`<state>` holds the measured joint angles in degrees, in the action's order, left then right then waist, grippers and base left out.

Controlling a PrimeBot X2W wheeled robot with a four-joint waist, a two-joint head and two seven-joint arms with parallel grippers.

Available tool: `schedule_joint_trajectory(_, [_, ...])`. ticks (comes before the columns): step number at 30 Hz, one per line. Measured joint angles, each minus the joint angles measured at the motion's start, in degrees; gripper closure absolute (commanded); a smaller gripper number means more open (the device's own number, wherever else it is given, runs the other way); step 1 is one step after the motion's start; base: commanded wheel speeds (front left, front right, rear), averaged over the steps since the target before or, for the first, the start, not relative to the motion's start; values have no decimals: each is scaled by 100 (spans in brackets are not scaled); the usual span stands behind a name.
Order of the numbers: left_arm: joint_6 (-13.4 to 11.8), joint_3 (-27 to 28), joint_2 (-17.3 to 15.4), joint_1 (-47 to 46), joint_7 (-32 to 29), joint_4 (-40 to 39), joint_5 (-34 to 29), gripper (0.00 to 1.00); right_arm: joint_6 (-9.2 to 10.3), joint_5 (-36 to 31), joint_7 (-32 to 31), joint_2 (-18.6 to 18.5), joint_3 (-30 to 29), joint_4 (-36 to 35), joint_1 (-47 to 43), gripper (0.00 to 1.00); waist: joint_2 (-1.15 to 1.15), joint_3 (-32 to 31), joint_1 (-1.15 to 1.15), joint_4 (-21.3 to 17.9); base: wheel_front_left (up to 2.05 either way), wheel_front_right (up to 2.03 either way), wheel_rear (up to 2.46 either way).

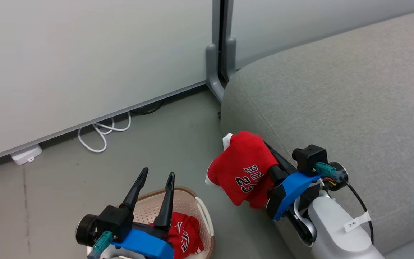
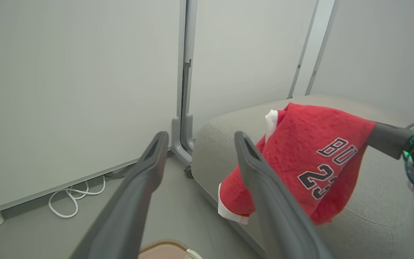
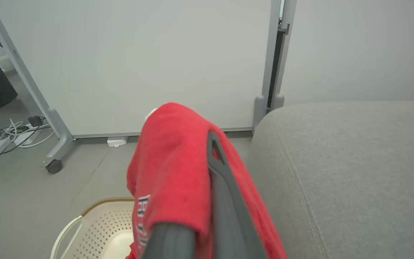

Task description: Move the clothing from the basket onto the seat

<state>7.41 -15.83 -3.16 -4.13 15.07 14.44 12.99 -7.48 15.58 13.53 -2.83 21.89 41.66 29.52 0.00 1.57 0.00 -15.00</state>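
Hanging just over the basket (image 1: 200,203) at the near left, the left gripper (image 1: 158,172) has its two fingers spread wide with nothing between them. The basket sits on the floor. One red jersey (image 1: 186,230) lies crumpled inside it, under that gripper.

A bit farther and to the right, the right gripper (image 3: 199,144) is closed on the 23 jersey (image 1: 241,169). This one is up in the air, draped over the fingers, with one finger on top of the cloth and one under it. It hangs by the near left edge of the seat (image 1: 336,90), partly over the floor. I cannot tell if it touches the seat's side.

The seat is the big grey cushion on the right, and it goes far back. Past it stands a pale wall, with a white cable (image 1: 102,133) on the floor at the far left.

I think the jerseys are light, soft and floppy. They won't break, but loose ends droop and could catch on the basket rim. For the one in the basket, I would pinch a thick bunch near the middle, so it lifts out in one lump. The 23 jersey should go more to the right, over the seat top, before it is let go
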Motion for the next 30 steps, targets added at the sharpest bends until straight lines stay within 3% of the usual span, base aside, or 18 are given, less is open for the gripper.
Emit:
schedule_joint_trajectory(17, [0, -110, -121, -224, -1, 30, 5, 0, -1, 172, -7, -1, 93, -270, -69, 100, 0, 283, 1, -1114, 0, 0, 0])
schedule_joint_trajectory(30, [0, -171, -122, -224, 0, 44, 11, 0, -1, 151, 12, -1, 76, -308, -182, 100, 0, 243, 0, -1385, 0, 0, 0])
